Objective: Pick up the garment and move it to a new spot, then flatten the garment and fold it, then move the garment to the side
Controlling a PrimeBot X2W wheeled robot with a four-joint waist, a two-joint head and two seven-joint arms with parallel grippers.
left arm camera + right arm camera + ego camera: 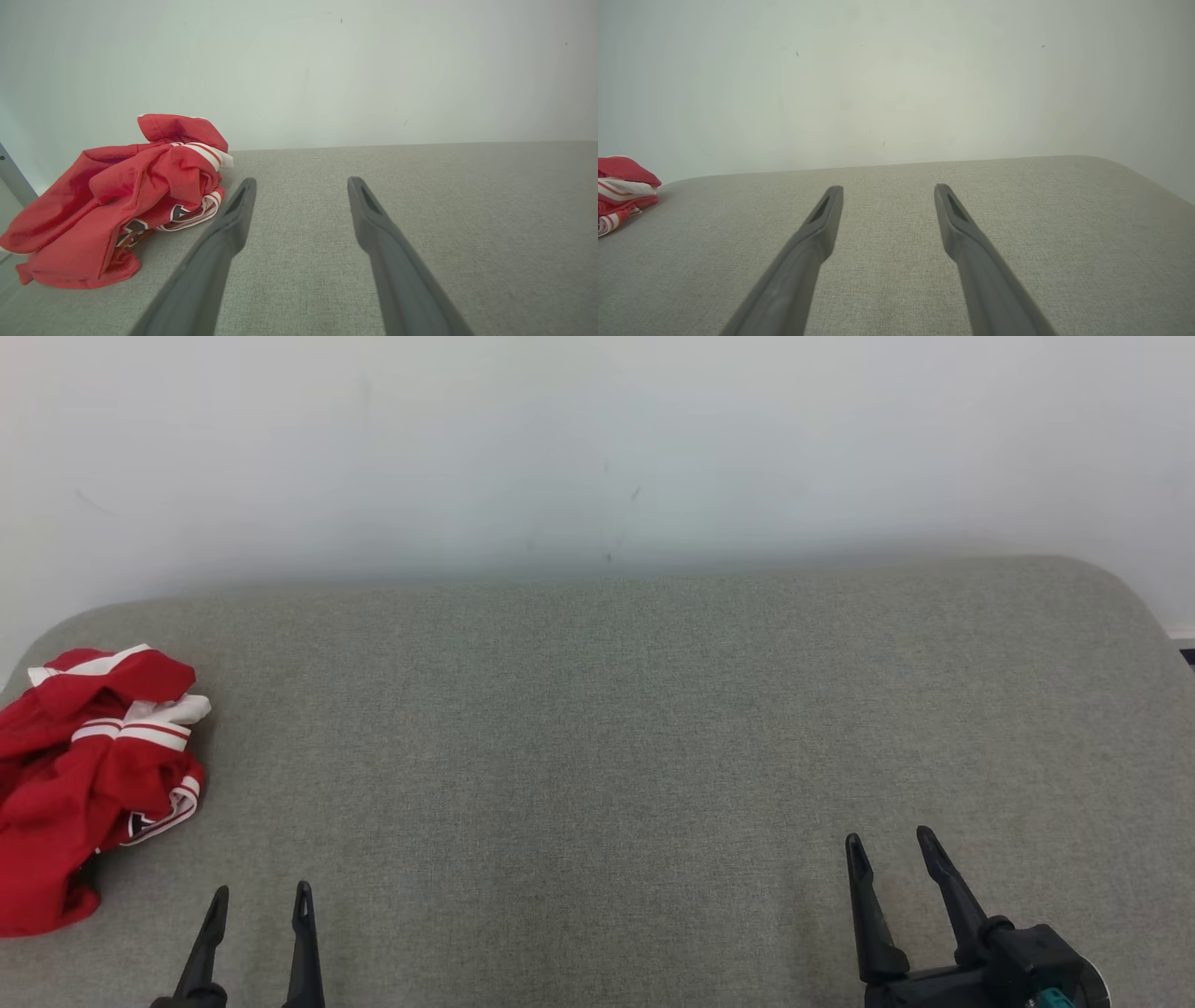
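The garment (89, 775) is a red jersey with white stripes, crumpled in a heap at the far left edge of the grey fabric surface (597, 737). In the left wrist view the garment (126, 200) lies just left of my left gripper (301, 186), whose fingers stand apart with nothing between them. In the head view my left gripper (260, 897) is at the lower left, a little right of and nearer than the heap. My right gripper (889, 840) stands open at the lower right, far from the garment (623, 191), over bare fabric (887, 186).
A pale wall (597, 448) rises directly behind the grey surface. The surface's corners are rounded, with its right edge (1153, 616) falling away at the far right. A grey frame piece (11, 177) shows left of the garment in the left wrist view.
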